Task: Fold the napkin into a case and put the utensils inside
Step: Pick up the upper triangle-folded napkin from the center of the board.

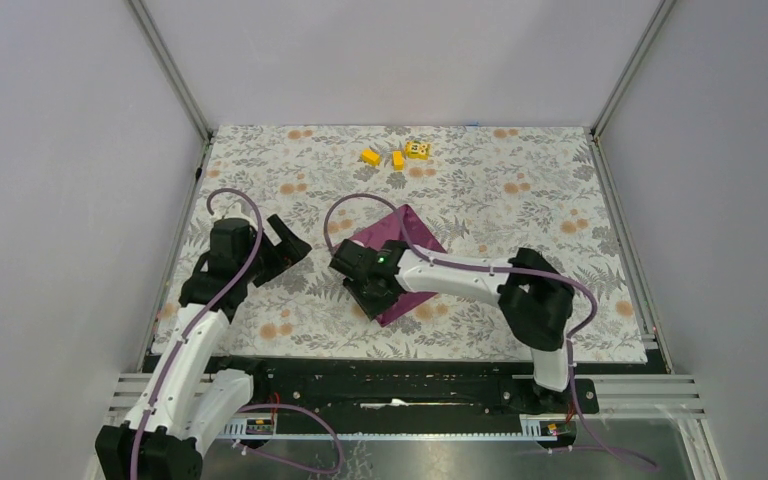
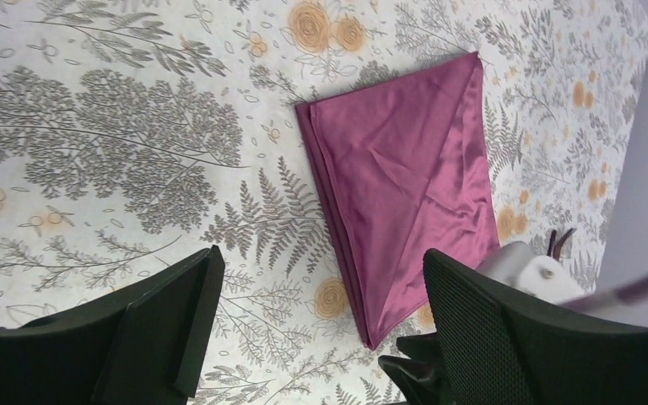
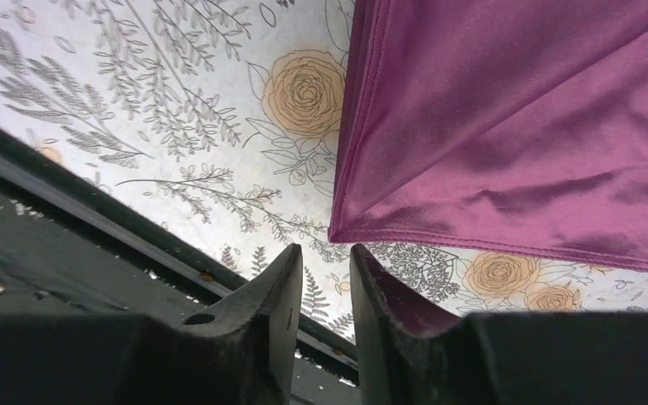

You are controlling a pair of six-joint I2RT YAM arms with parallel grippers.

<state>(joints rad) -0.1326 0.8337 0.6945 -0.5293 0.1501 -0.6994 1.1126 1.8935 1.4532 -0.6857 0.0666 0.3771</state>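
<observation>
Much of the napkin is hidden in the overhead view: the right arm stretches across from the right, and its black wrist covers the cloth's near-left part. The napkin lies folded flat, set cornerwise, in the middle of the floral tablecloth that covers the surface. How many layers the fold has cannot be told, though stacked edges show along one side in the left wrist view.

The right pincer hangs at the napkin's near corner, its fingers almost together with a thin slit between them and nothing in it. The corner lies just beyond the tips, apart from them. On the near side of the tips runs the dark rail at the surface's near edge.

The left pincer stands left of the napkin, fingers wide apart, holding nothing. In its own camera, one finger cuts off the right arm's pale link.

Several small yellow blocks sit at the far side, well apart from the cloth; their exact count is hard to make out.
</observation>
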